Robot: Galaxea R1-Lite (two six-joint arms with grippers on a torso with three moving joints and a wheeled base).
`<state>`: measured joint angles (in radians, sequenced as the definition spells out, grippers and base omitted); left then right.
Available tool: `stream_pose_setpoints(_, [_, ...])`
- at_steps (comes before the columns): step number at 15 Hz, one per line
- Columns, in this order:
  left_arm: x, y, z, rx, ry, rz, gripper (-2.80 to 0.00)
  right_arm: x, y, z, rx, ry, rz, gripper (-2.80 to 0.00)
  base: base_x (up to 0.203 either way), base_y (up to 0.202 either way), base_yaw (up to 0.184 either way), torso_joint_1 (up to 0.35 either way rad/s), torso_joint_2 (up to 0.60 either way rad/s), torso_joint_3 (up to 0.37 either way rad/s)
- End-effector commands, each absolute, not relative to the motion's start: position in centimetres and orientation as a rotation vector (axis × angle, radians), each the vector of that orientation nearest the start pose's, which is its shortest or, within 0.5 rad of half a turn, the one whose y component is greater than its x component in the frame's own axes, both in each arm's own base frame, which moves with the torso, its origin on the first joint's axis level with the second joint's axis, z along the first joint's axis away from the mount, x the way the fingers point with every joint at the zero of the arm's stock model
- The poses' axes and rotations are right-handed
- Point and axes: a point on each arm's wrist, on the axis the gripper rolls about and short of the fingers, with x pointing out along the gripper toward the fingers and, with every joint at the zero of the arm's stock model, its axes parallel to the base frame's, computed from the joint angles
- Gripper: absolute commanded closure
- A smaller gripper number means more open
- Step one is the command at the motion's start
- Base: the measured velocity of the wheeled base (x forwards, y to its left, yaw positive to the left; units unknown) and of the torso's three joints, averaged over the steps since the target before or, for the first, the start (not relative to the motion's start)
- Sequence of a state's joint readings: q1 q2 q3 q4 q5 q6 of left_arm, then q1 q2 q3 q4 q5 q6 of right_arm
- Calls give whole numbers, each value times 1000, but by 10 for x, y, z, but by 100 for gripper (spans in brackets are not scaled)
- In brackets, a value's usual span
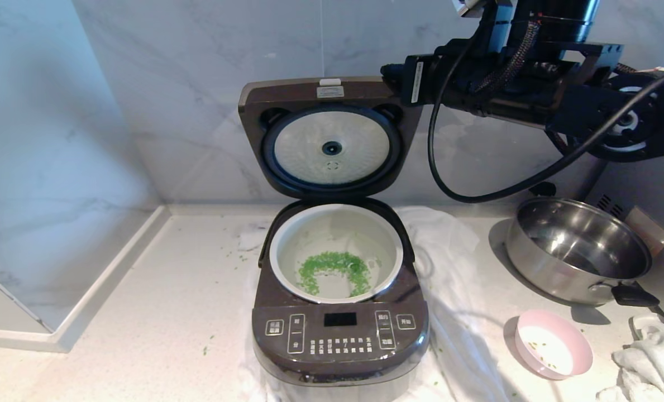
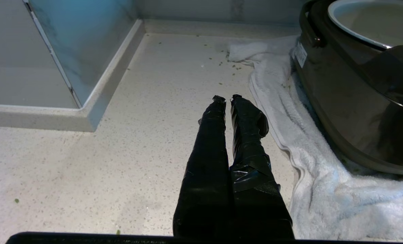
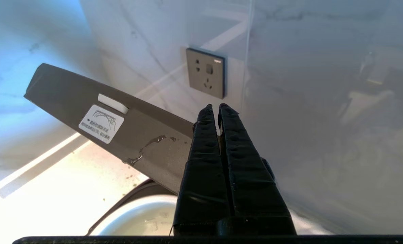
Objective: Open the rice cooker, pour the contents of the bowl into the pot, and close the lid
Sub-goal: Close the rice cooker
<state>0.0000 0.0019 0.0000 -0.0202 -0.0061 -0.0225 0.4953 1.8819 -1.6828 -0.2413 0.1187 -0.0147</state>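
Head view — one bowl point(image 1: 553, 344), one pot point(image 1: 336, 220)

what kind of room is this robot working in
Most likely a home kitchen counter: an open rice cooker stands on a speckled stone worktop, a steel pan sits beside it, and a wall socket is set in the marble-look backsplash.

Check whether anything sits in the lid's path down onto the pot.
Nothing visible does. The lid stands upright, the pot rim is bare, with green contents low inside. The shut right pincer is by the lid's top edge.
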Motion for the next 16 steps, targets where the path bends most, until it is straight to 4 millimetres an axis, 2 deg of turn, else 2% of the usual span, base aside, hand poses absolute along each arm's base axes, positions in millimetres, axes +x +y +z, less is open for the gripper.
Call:
stream_pose_setpoints(1, [-22, 0, 76, -23, -14, -6, 0, 328, 181, 321, -10, -5, 613, 0, 0, 0, 0, 0, 0, 0])
stream_pose_setpoints(5, [-22, 0, 76, -25, -14, -6, 0, 315, 175, 315, 38, 53, 616, 0, 0, 0, 0, 0, 0, 0])
stream_pose_setpoints(8, [-22, 0, 76, -24, -14, -6, 0, 294, 172, 311, 85, 106, 635, 0, 0, 0, 0, 0, 0, 0])
stream_pose_setpoints(11, [-22, 0, 76, -24, -15, -6, 0, 284, 169, 303, 128, 157, 638, 0, 0, 0, 0, 0, 0, 0])
stream_pose_setpoints(16, [-22, 0, 76, -26, -15, -6, 0, 264, 170, 290, 215, 244, 656, 0, 0, 0, 0, 0, 0, 0])
